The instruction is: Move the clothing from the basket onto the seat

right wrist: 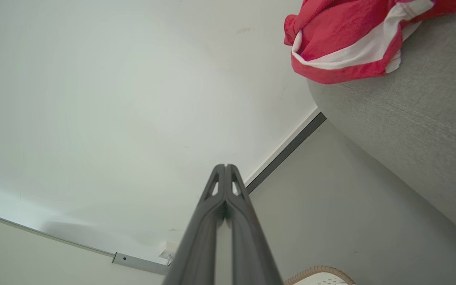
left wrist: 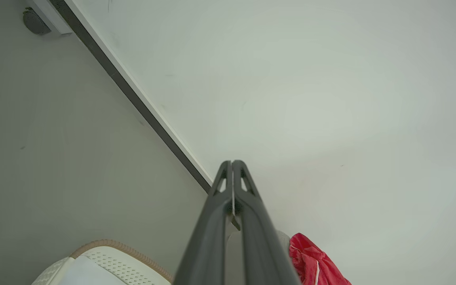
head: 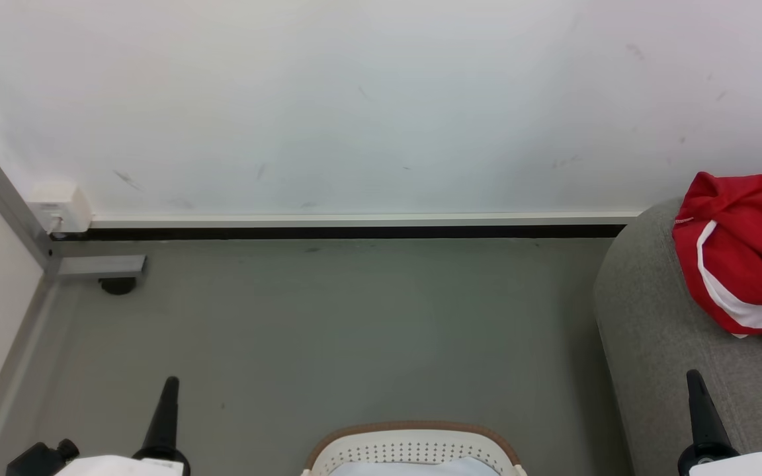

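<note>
Head view: a white wall (head: 354, 99) meets the grey floor (head: 328, 330). At the right, the grey seat (head: 652, 330) carries the red clothing (head: 738, 244), well apart from the right end effector (right wrist: 225, 166). The basket (head: 414, 449) stands on the floor between that one and the left end effector (left wrist: 232, 163). Both are closed and empty.

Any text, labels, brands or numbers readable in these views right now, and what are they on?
No text can be read in any view.
The clothing lying on the seat shows white stripes but no lettering or emblem facing the cameras.
The basket and the white wall box carry no legible marking.
</note>
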Controlling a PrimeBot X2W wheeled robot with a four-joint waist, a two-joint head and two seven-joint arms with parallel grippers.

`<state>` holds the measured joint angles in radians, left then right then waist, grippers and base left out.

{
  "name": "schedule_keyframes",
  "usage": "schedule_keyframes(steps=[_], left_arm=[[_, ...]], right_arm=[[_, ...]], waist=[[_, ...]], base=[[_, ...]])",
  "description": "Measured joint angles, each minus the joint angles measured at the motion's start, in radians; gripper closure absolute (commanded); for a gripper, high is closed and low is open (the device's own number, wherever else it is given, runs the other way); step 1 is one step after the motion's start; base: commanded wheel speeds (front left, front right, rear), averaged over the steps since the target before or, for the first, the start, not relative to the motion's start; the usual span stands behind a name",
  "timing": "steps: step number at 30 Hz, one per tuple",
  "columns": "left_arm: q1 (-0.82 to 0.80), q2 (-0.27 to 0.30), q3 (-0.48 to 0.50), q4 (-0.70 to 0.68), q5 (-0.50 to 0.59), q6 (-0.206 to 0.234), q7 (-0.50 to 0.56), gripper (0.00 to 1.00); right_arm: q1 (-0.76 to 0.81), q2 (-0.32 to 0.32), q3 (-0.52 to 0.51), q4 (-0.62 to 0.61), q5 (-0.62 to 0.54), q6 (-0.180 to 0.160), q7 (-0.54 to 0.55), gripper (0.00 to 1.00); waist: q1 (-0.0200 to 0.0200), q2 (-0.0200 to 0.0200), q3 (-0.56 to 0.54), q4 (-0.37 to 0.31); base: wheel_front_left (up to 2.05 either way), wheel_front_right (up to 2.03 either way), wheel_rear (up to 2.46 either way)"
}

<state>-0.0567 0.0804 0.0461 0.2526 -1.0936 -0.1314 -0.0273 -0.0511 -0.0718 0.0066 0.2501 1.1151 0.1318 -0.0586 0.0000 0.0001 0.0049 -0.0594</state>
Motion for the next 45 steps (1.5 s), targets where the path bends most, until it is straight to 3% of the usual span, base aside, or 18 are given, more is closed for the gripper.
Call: schedule_keyframes(steps=[45], left_arm=[[-0.037,-0.023,0.049,-0.004,-0.378,0.0,0.105,1.0]], right_arm=[[-0.034,0.001,-0.065,-0.004,0.383,0.0,0.11,1.0]], waist=[[0.0,0.0,-0.001,0.041]], base=[[0.0,0.0,0.0]])
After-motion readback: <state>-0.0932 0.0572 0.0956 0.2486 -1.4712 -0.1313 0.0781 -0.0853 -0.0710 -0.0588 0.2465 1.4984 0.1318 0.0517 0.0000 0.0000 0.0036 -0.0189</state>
